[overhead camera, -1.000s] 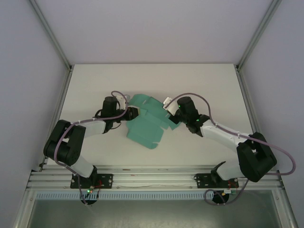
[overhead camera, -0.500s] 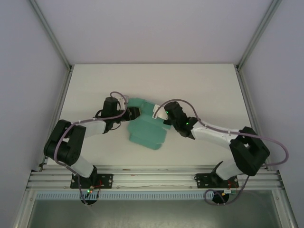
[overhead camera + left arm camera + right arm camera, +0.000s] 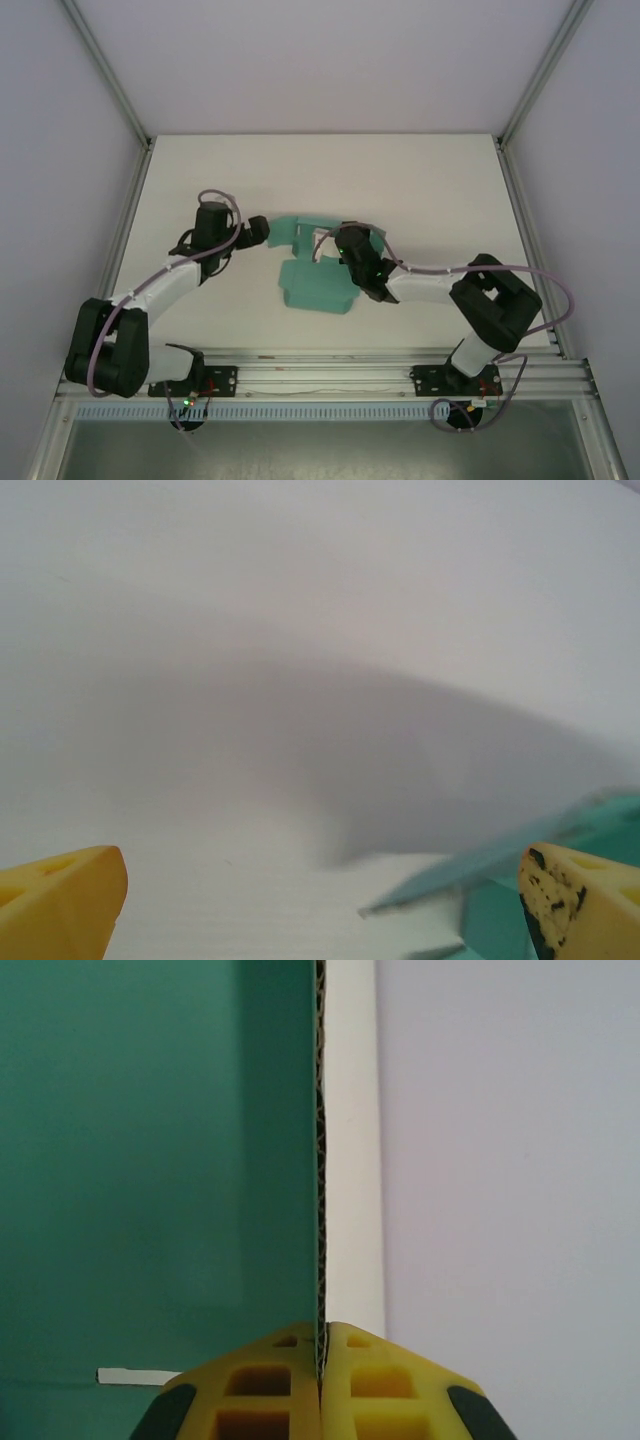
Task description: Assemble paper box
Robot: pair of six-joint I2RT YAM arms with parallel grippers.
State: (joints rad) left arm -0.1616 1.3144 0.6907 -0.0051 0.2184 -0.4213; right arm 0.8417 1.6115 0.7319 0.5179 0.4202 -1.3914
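Note:
The paper box (image 3: pixel 318 287) is a teal-green card sheet lying partly folded at the table's middle, with a flap (image 3: pixel 297 229) reaching toward the back left. My right gripper (image 3: pixel 327 243) sits over its middle. In the right wrist view this gripper (image 3: pixel 322 1358) is shut on the corrugated edge of an upright teal panel (image 3: pixel 150 1160). My left gripper (image 3: pixel 261 230) stands just left of the sheet. In the left wrist view it (image 3: pixel 320 910) is open, its yellow fingers (image 3: pixel 62 900) wide apart, and a teal flap tip (image 3: pixel 480 868) pokes in near the right finger without touching it.
The white table (image 3: pixel 420 180) has bare room at the back and on both sides. Grey walls and aluminium frame posts (image 3: pixel 127 110) close it in. The metal rail (image 3: pixel 320 378) with the arm bases runs along the near edge.
My left gripper has let go of the sheet's left edge and drawn back to the left. My right gripper has turned over the sheet, and the card now lies more folded.

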